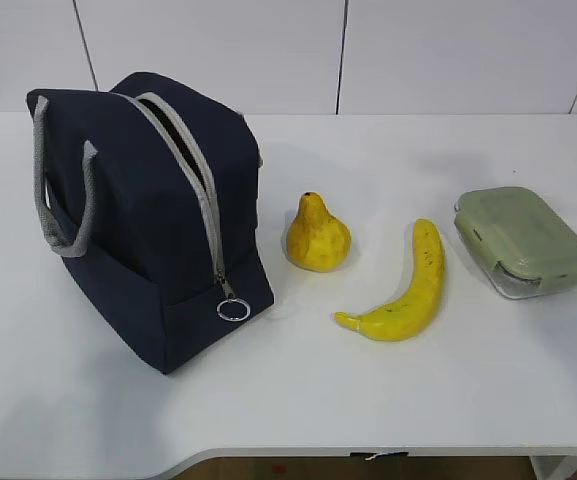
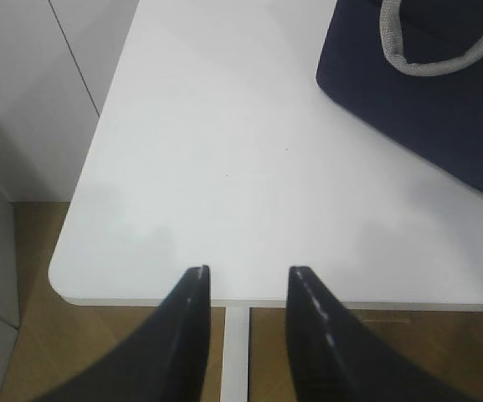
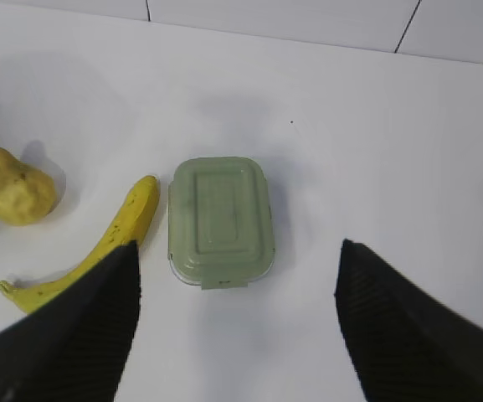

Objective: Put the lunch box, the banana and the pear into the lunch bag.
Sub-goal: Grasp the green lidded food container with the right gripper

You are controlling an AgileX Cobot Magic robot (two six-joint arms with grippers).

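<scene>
Bag, pear, banana and lunch box in a row on a white table, both claws empty.

The exterior view shows the navy lunch bag left, the pear, banana and lunch box rightward, with no arms visible. The left gripper hovers part-open over the table corner above wood floor; the right gripper hangs spread wide above the box.

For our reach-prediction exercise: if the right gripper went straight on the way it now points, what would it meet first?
Most likely the lunch box: it lies between the open right gripper fingers, just ahead. Height above it is unclear, so this is a judgement.
</scene>
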